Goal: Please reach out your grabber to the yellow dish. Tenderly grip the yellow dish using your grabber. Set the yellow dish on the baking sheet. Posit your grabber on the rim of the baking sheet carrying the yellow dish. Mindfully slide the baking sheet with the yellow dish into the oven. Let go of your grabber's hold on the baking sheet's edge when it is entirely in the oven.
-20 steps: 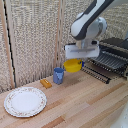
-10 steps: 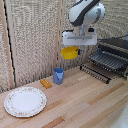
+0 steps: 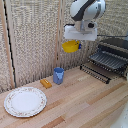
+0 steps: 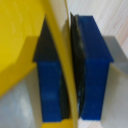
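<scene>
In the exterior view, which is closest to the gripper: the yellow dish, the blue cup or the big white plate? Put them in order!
From the gripper:
1. Yellow dish, held in the gripper, up in the air.
2. Blue cup, on the table below it.
3. White plate, at the exterior view's lower left, farthest.

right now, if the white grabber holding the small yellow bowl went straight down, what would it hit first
Probably the light wooden tabletop, just right of the blue cup in the exterior view. The grabber holds the yellow bowl high; depth is uncertain.
</scene>
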Motion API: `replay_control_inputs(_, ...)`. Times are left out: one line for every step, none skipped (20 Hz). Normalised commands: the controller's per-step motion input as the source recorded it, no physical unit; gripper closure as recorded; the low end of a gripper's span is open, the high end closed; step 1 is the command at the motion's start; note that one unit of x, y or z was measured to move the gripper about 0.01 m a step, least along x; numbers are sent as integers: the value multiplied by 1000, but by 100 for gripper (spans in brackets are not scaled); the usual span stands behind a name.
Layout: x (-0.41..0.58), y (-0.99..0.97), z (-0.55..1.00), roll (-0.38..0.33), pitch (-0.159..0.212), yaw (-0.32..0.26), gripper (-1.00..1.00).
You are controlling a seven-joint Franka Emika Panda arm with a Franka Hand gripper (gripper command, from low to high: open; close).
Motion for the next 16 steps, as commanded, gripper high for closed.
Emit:
replay_control_inputs(89, -857, 243, 0, 1, -110, 100)
replay_control_inputs(77, -849, 214, 0, 0, -116, 100)
replay_control_inputs(51, -817, 183, 0, 0, -131, 100)
replay_control_inputs(31, -774, 169, 0, 0, -148, 100)
replay_control_inputs(14, -723, 160, 0, 0, -169, 100)
replay_control_inputs(0, -680, 146, 0, 0, -186, 100)
replay_control_inputs(0, -663, 146, 0, 0, -194, 100)
replay_control_inputs(0, -649, 140, 0, 0, -199, 100)
replay_control_inputs(0, -649, 117, 0, 0, -198, 100)
replay_control_inputs(0, -651, 100, 0, 0, -198, 100)
replay_control_inputs(0, -649, 77, 0, 0, -200, 100)
replay_control_inputs(6, -646, 66, 0, 0, -203, 100)
replay_control_inputs(11, -654, 63, 0, 0, -200, 100)
replay_control_inputs(23, -669, 60, 0, 0, -193, 100)
replay_control_inputs(31, -691, 60, 0, 0, -184, 100)
replay_control_inputs(51, -740, 60, 0, 0, -166, 100)
